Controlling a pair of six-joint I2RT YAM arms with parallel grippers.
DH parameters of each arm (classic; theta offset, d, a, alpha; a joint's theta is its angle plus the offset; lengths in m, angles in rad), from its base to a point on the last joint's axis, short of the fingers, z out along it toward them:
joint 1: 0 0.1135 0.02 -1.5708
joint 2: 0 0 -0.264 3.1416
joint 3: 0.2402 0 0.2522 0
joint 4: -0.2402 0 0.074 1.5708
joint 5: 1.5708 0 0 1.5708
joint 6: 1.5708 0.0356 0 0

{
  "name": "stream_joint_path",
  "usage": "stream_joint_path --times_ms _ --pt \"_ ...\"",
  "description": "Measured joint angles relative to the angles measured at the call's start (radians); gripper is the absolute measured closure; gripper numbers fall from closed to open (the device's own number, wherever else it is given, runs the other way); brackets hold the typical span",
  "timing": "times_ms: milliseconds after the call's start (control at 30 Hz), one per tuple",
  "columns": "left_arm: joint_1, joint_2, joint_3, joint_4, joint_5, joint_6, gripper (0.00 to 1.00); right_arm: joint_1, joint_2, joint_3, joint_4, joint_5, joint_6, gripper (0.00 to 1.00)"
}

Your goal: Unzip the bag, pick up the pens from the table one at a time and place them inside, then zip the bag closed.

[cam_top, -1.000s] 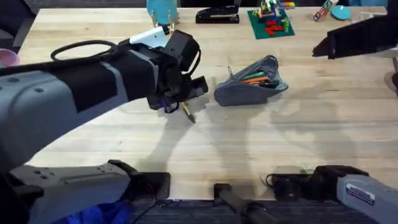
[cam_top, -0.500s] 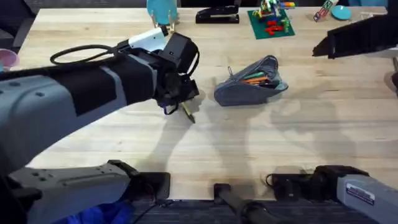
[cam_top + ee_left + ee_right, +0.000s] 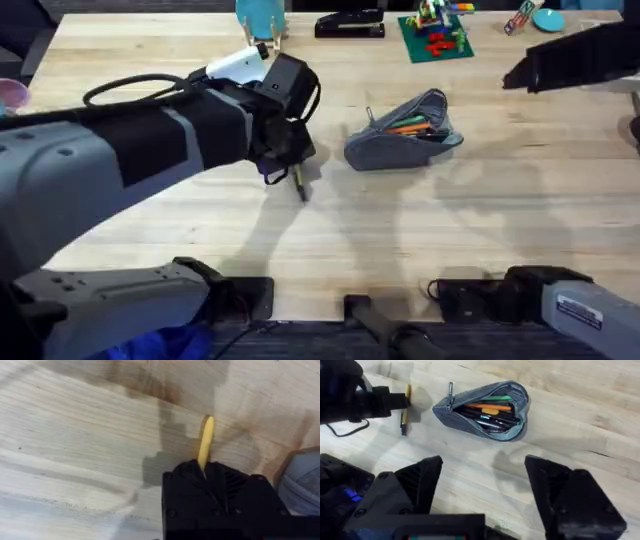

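Grey-blue bag (image 3: 404, 131): unzipped, bare table (image 3: 450, 220) all round.
Left gripper (image 3: 293, 160): clamped on yellow pen (image 3: 298, 185).
Right gripper (image 3: 482, 491): spread wide.

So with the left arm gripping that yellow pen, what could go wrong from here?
The left gripper holds the yellow pen near one end, so it may pivot or slip during the carry. The bag is unzipped but already holds several pens, and its opening is narrow, so the pen might catch on the rim or zipper. The right gripper hangs open away from the bag, so nothing steadies it if nudged.
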Motion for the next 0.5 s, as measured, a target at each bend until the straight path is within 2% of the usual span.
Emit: stream_joint_path --times_ms 267,500 --pt "0.0 0.0 -0.003 0.024 0.014 -0.002 0.957 0.0 0.0 0.0 0.001 0.0 0.0 0.003" --pt "0.0 0.002 -0.008 0.103 0.023 0.114 0.959 0.0 0.0 0.0 0.001 0.0 0.0 0.003"
